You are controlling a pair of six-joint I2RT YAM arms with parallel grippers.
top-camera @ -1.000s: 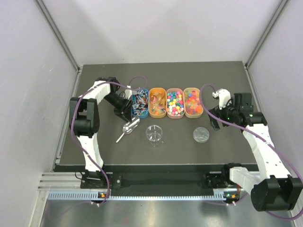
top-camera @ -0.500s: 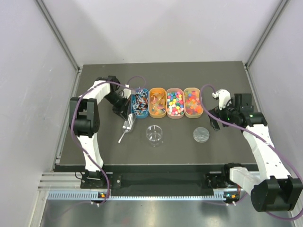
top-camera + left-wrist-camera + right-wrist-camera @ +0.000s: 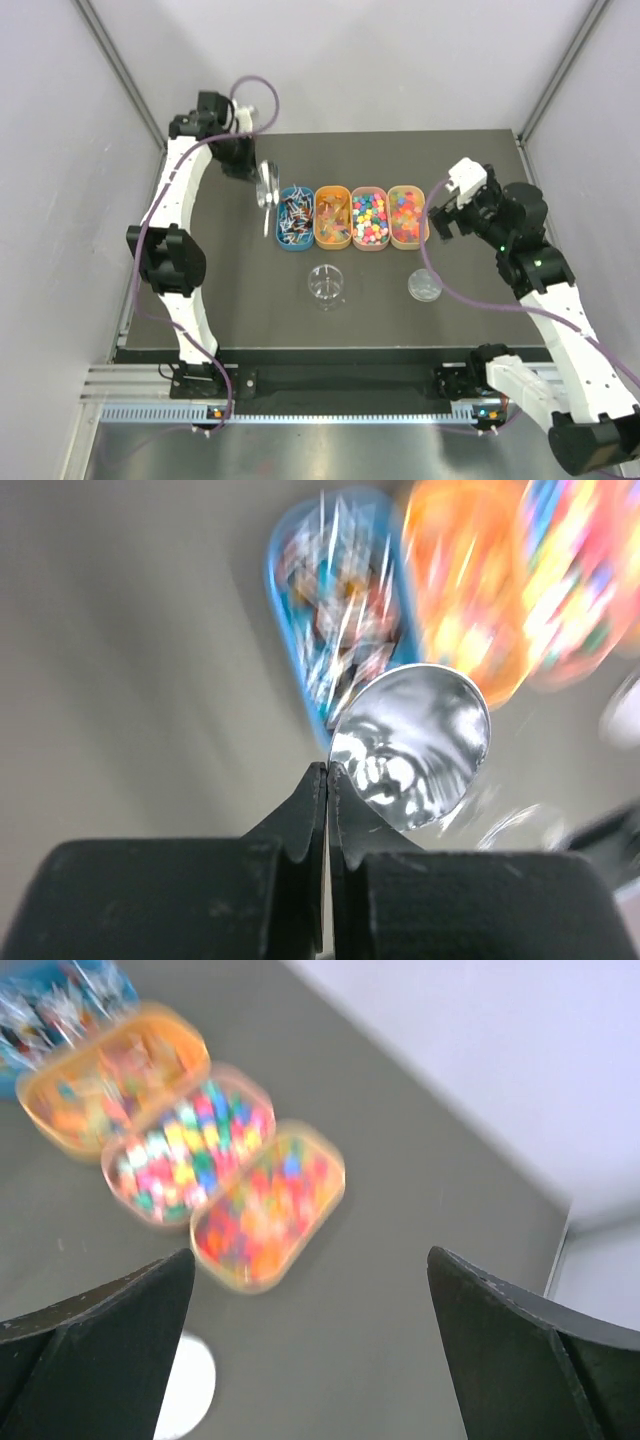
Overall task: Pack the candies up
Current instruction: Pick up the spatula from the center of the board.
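Note:
The candies fill four oval trays in a row: foil-wrapped ones in the blue tray point(image 3: 294, 218), then mixed coloured ones point(image 3: 332, 217) point(image 3: 370, 216) point(image 3: 408, 215). My left gripper point(image 3: 256, 172) is raised by the back left of the blue tray and is shut on a shiny metal scoop point(image 3: 266, 192). In the left wrist view the jaws point(image 3: 328, 770) are pressed together, with the scoop bowl point(image 3: 415, 742) over the blue tray point(image 3: 335, 630). My right gripper point(image 3: 442, 222) hangs open and empty, high to the right of the trays. Its view shows the candies point(image 3: 265, 1210) blurred below.
A clear round jar point(image 3: 326, 285) stands open in front of the trays. Its round lid point(image 3: 424, 286) lies to the right, also seen in the right wrist view point(image 3: 190, 1385). Grey walls close in both sides and the back.
My left arm has lifted the scoop off the table and swung it up and back to the far side of the blue tray. My right arm has risen and moved back.

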